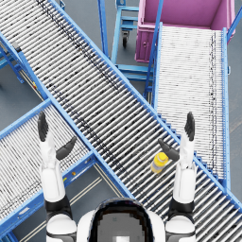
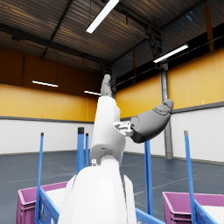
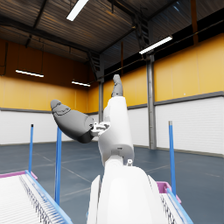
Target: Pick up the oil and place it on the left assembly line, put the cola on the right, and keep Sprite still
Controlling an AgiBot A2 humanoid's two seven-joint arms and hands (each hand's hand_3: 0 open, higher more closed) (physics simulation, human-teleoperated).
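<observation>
Three roller lines show from the head view, and the long diagonal conveyor between them serves as the landmark. Left of its lower stretch lies the left assembly line, and over that line's rollers the left hand stands raised, fingers straight and together, thumb spread toward the diagonal conveyor, holding nothing. On the diagonal conveyor's lower right part stands the oil, a yellow bottle with a yellow cap, upright on the rollers. Just right of it the right hand is raised likewise, fingers up, thumb spread out above the bottle, gripping nothing. Right of the diagonal conveyor runs the right assembly line, ending at a purple bin.
</observation>
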